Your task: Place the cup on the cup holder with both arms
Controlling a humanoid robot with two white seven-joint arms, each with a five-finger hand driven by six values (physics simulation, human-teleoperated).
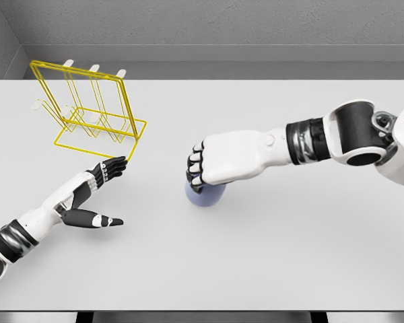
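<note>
A pale blue cup (209,197) is held above the white table, mostly hidden under my right hand (196,173). That hand reaches in from the right and its fingers curl down around the cup's top. The yellow wire cup holder (89,108) stands at the back left, with white-tipped pegs along its top and side. My left hand (108,192) lies low over the table at the lower left, fingers stretched flat and thumb spread, holding nothing. Its fingertips point toward the holder's front right corner.
The white table (276,262) spreads across the view, with grey walls behind it. Its front edge runs along the bottom of the picture. Nothing else stands on it.
</note>
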